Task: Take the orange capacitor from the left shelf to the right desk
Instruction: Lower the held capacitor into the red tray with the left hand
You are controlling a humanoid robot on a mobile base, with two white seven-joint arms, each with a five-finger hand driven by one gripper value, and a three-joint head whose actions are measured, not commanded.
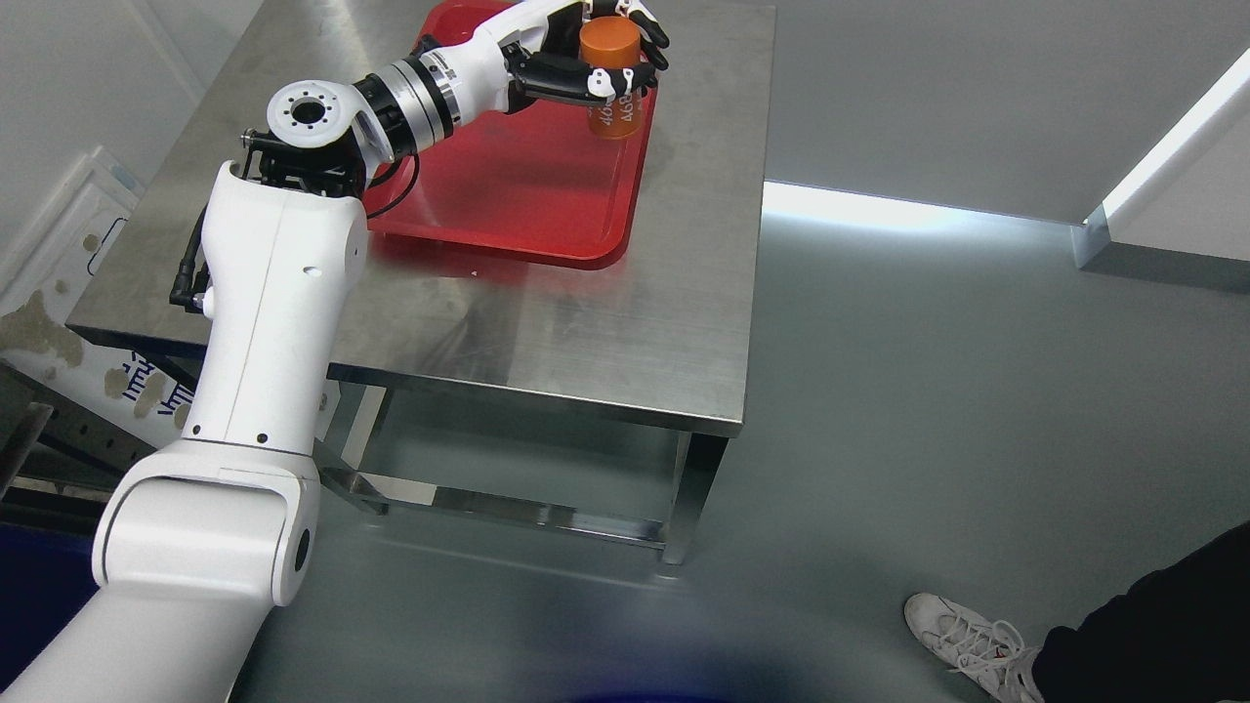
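orange capacitor (611, 73) in left robot hand (586, 59) over red tray (527, 195)

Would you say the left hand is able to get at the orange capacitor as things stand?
Yes, it appears so: the left hand already has its fingers wrapped around the orange capacitor, over the red tray.

Steel table (586, 332) on grey glossy floor (928, 410), bright light strip (879, 210) reflected beside it, white wall (1172, 186) at right, a person's white shoe (962, 635) at lower right.
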